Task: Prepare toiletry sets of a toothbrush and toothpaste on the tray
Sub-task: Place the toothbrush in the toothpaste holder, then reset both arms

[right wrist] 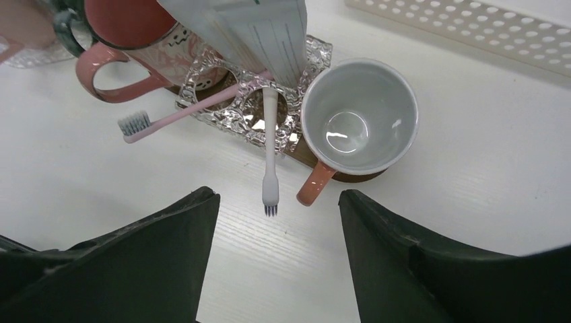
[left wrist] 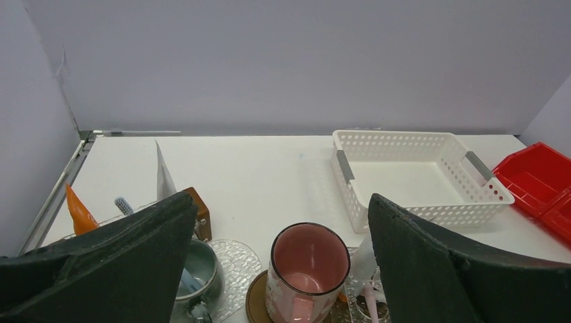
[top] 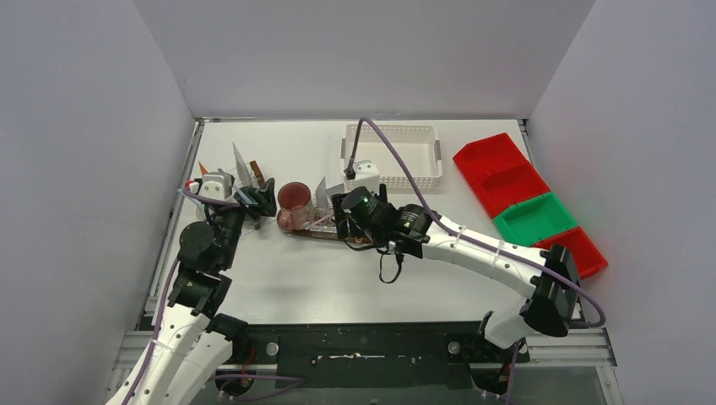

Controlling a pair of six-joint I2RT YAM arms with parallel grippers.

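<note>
The white mug with a pink handle point(right wrist: 357, 118) stands empty on a brown coaster. Beside it, a white toothbrush point(right wrist: 270, 148) and a pink toothbrush point(right wrist: 182, 111) lean out of a crinkled glass holder point(right wrist: 306, 57) with a white tube point(right wrist: 249, 33) above. My right gripper point(right wrist: 277, 202) is open and empty above the white brush's head. The maroon mug point(top: 294, 205) is empty, pink inside point(left wrist: 308, 272). The dark green mug point(left wrist: 198, 269) holds a blue toothbrush. My left gripper point(left wrist: 283, 202) is open and empty above these two mugs.
A white perforated basket point(left wrist: 417, 175) stands empty at the back, also in the top view point(top: 393, 156). Red bins point(top: 498, 173) and a green bin point(top: 536, 218) line the right side. An orange tube point(left wrist: 79, 210), a white tube point(left wrist: 163, 176) and a brown block point(left wrist: 200, 212) stand at the left.
</note>
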